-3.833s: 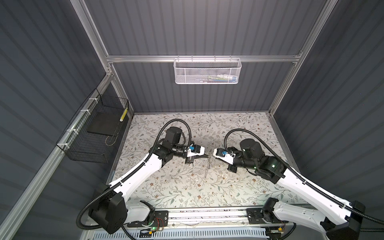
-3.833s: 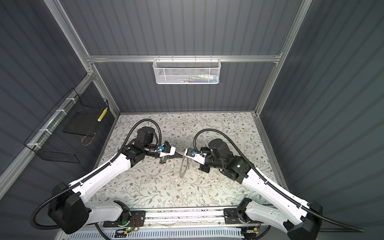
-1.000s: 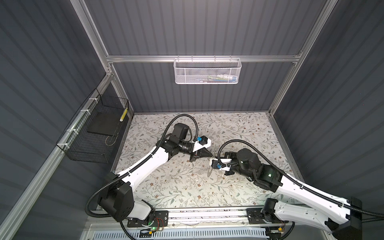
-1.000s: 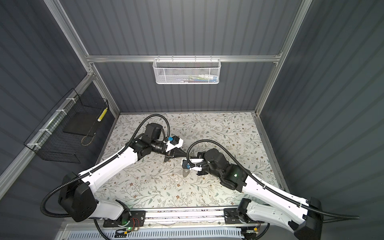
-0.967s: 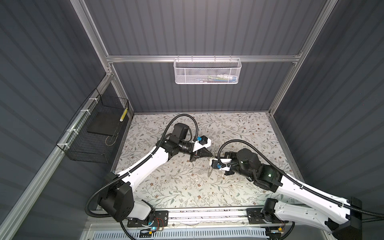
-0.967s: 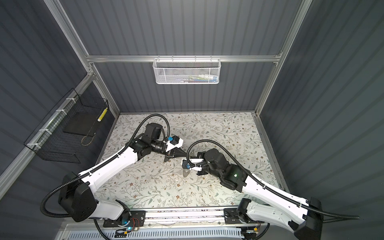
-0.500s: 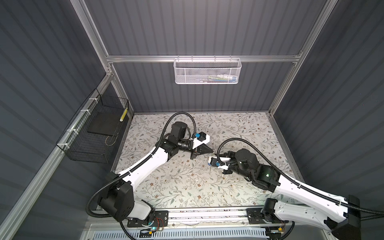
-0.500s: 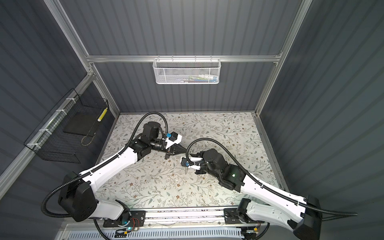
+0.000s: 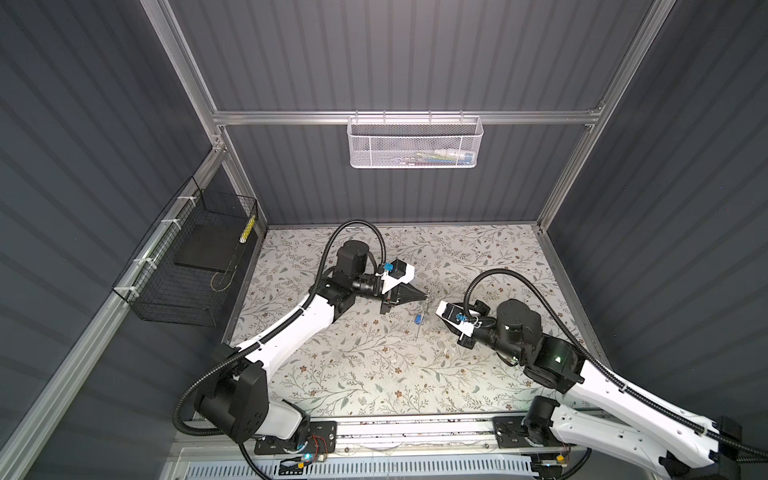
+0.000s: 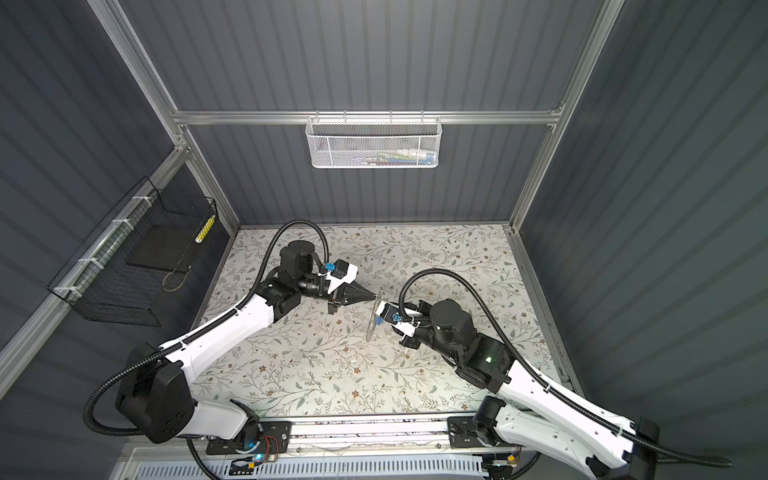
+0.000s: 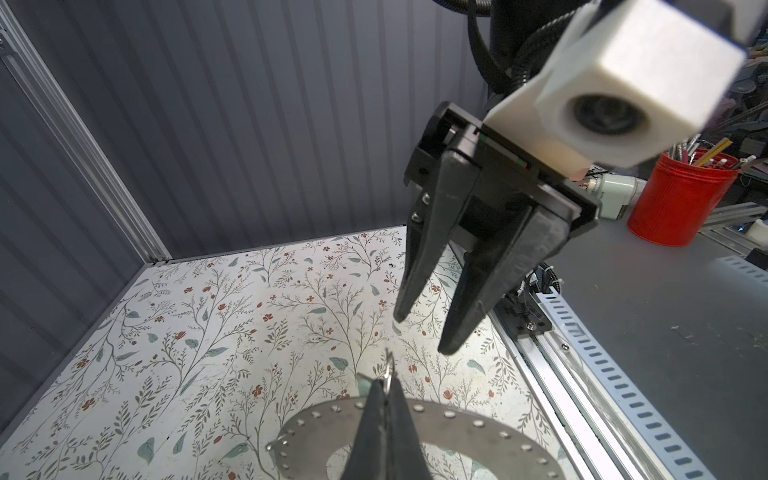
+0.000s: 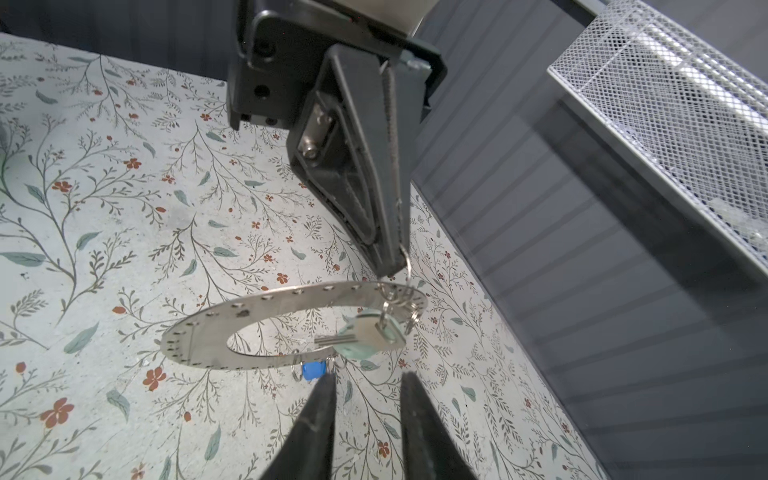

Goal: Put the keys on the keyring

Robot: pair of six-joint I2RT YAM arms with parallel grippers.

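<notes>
The keyring [image 12: 266, 328], a wide flat grey metal ring with small holes round its rim, hangs above the flowered table. My left gripper [image 12: 395, 266] is shut on a small wire loop at its rim. It looks edge-on in both top views [image 9: 419, 320] [image 10: 372, 318]. Two keys hang from it: a whitish-headed key [image 12: 368, 332] and a blue-headed key [image 12: 312, 370] [image 9: 417, 319]. My right gripper [image 12: 368, 380] stands open just short of the blue key and holds nothing. In the left wrist view the right gripper [image 11: 424, 332] faces the left gripper [image 11: 384, 384] over the keyring [image 11: 465, 428].
A white mesh basket [image 9: 415, 143] hangs on the back wall and a black wire basket [image 9: 187, 266] on the left wall. The slotted metal rail [image 9: 415, 432] runs along the table's front edge. A red cup [image 11: 681, 195] stands outside the cell.
My right gripper has opened and drawn back a little from the keyring. The left gripper has lifted the keyring slightly toward the back and stays shut.
</notes>
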